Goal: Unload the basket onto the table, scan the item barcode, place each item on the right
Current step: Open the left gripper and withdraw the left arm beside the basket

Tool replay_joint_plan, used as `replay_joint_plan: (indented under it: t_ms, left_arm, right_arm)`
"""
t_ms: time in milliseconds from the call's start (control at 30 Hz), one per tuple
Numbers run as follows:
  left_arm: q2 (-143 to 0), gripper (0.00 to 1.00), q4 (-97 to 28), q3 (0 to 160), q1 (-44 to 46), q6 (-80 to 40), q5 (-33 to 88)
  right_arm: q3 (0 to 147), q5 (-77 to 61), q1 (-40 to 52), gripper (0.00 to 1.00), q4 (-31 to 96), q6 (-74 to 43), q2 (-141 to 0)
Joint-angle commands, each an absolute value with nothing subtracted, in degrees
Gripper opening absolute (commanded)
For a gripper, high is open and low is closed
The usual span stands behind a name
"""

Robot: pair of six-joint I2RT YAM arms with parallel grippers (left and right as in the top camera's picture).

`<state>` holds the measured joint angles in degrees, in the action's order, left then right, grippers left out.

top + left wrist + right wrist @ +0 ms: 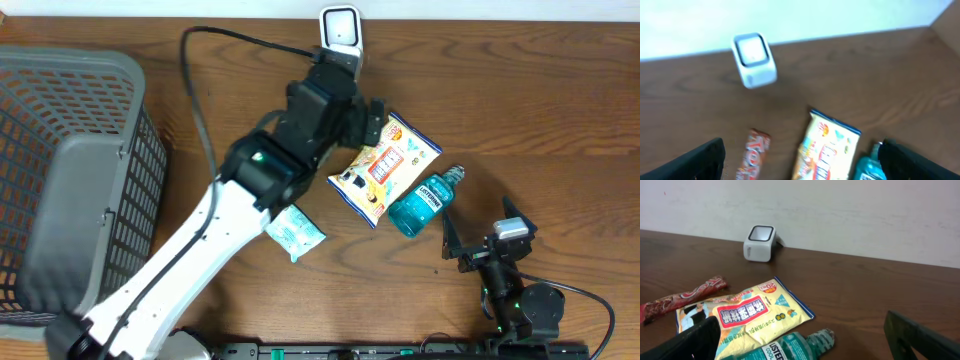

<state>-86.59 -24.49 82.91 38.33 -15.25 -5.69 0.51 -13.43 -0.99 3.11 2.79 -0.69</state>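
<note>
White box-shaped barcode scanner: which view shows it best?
Right wrist: the white box-shaped scanner is sharp, whole and unobstructed. Left wrist shows it whole but blurred; overhead shows it small, from above, near the frame edge.

A dark brown, wood-grain surface (560, 110) runs back to a plain off-white wall (850, 210) that meets its far edge. Soft, even light leaves a faint sheen on the wood.

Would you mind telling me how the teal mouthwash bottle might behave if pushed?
The mouthwash bottle lies on its side and looks rounded, so it may roll when pushed. Its glossy plastic is probably slippery. It appears filled with teal liquid, so likely heavy for its size.
</note>
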Motion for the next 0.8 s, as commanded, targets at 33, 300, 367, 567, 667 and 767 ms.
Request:
replay_joint_plan:
  t_ms: [33,300,367,567,667,767]
  left_arm:
    - [-80.7,0.98,-24.3,83.5,37.6,-5.5,-18.2]
    - [-73.7,0.98,-18.7,83.7,34.0,9.2,-33.8]
    - [-72.3,0.98,-16.2,83.7,32.5,13.5,-35.0]
    - [-70.3,0.98,-9.2,83.8,25.0,24.8,-36.9]
    - [-70.3,0.98,-8.4,83.8,20.4,28.9,-36.9]
    - [-70.3,0.98,-8.4,83.8,15.9,31.4,-36.9]
  right_arm:
    - [0.3,-13.4,-0.8,0.99,3.2,2.9,-0.4]
    - [0.3,-13.4,-0.8,0.99,3.2,2.9,-0.4]
    - [0.3,-13.4,-0.8,0.99,3.2,2.9,-0.4]
    - [0.3,-13.4,-0.8,0.99,3.2,2.9,-0.4]
    - [0.3,-13.4,-0.8,0.99,3.2,2.9,-0.4]
    - [0.3,-13.4,-0.8,0.99,3.2,2.9,-0.4]
